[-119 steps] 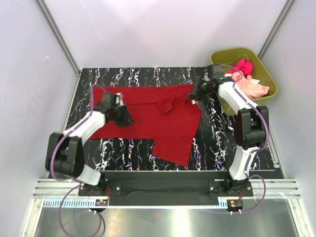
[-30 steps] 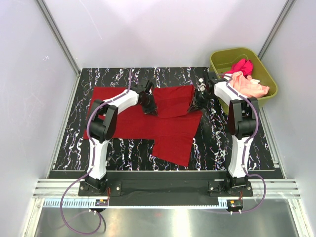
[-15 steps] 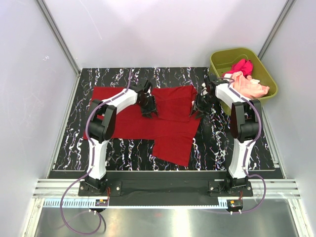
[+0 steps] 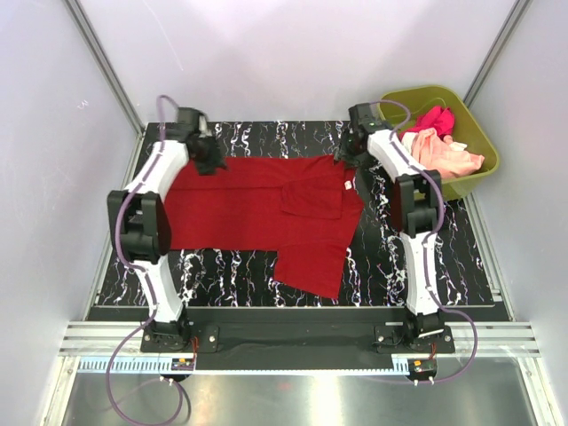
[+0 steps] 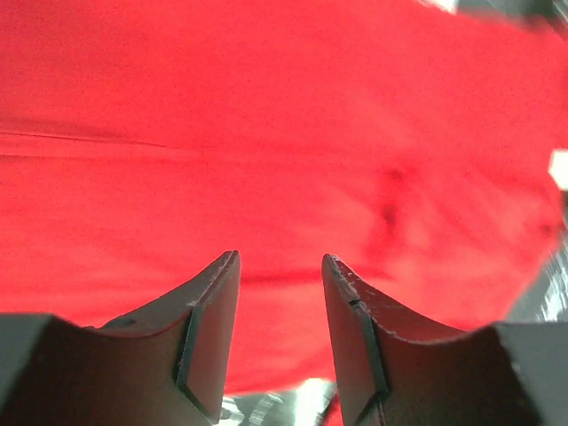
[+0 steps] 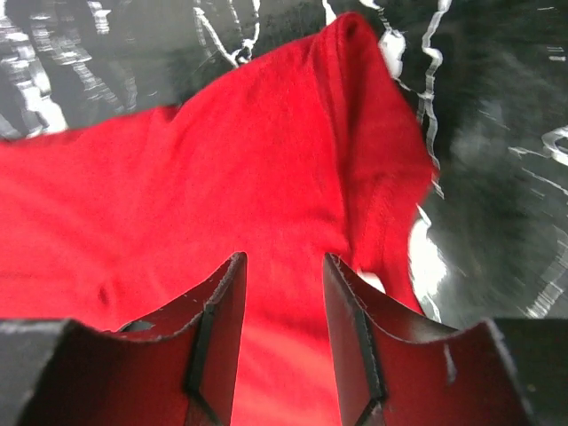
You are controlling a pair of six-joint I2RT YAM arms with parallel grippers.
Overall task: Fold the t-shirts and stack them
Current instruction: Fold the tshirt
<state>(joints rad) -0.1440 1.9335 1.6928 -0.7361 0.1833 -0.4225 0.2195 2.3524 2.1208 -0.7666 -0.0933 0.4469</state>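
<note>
The deep red t-shirt (image 4: 257, 209) lies spread on the black marbled table (image 4: 390, 257), with a flap folded over near its middle and a sleeve pointing to the near edge. My left gripper (image 4: 211, 162) hovers over the shirt's far left corner. It is open, with only red cloth (image 5: 266, 133) seen beyond its fingers (image 5: 213, 311). Over the far right corner, my right gripper (image 4: 344, 154) is open too, above the rumpled edge of the red shirt (image 6: 266, 160). The magenta-pink t-shirt (image 4: 437, 118) and the pale peach t-shirt (image 4: 448, 155) lie bunched in the tub.
The olive-green tub (image 4: 479, 133) stands on the table's far right corner, close behind my right arm. White walls with metal corner posts enclose the table on three sides. The arm bases sit on a rail at the near edge.
Both grippers opened and let go of the red shirt. The left one swung from the shirt's middle out to its far left corner; the right one drew back toward the far right corner.
</note>
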